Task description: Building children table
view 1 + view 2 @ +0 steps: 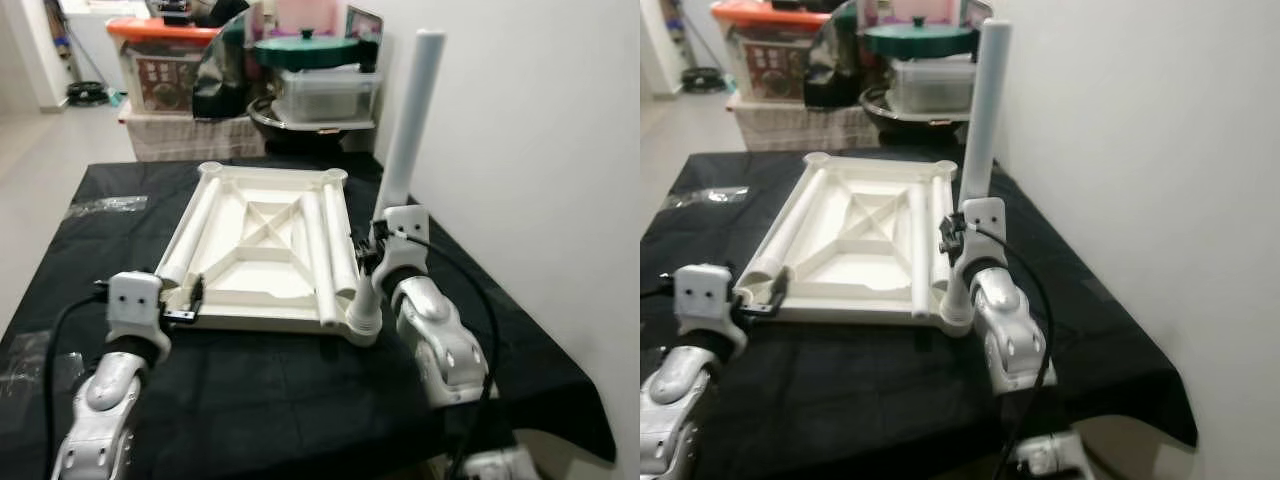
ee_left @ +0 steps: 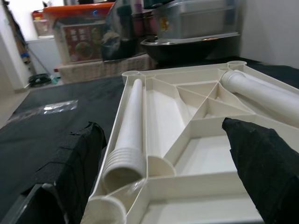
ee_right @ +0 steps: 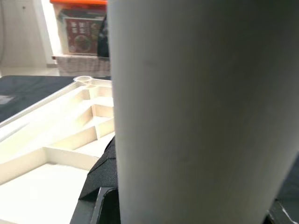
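tabletop (image 1: 265, 250) lies upside down on the black cloth (image 1: 300, 400), ribs up, long axis running away from the robot. one white leg (image 1: 405, 130) stands nearly upright in its near right corner socket, clamped by the right gripper (image 1: 372, 258). left gripper (image 1: 185, 300), fingers wide, straddles the near left corner beside a lying leg (image 2: 128, 130).
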